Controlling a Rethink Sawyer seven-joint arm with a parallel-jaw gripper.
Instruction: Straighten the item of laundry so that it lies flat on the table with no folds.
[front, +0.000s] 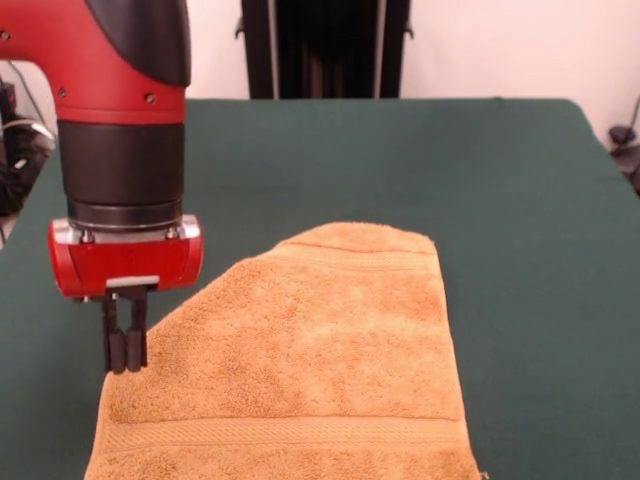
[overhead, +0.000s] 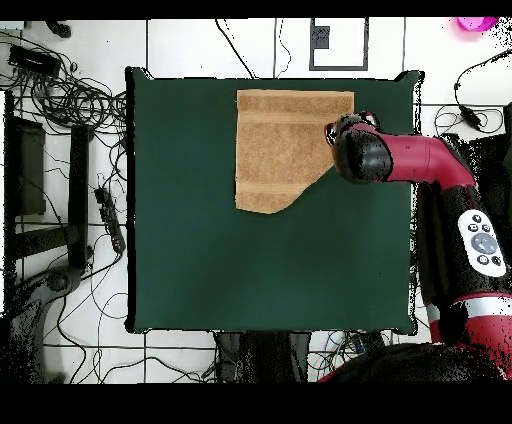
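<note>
The item of laundry (front: 310, 360) (overhead: 280, 140) is a golden-orange terry towel on the dark green table (front: 400, 160) (overhead: 200, 250). It lies mostly flat with a woven band near two hems. One corner is missing from its outline, leaving a slanted edge, and where that corner went cannot be seen. In the front view my gripper (front: 127, 350) hangs at the picture's left, right at the lower end of that slanted edge. Its two black fingers are pressed together and no cloth shows lifted between them. In the overhead view the red wrist (overhead: 352, 145) covers the gripper.
The towel's near hem runs out of the front view at the bottom. In the overhead view it lies close to the table's top edge. Cables and a power strip (overhead: 108, 215) lie on the floor beside the table. A black stand (front: 325, 45) rises behind the far edge.
</note>
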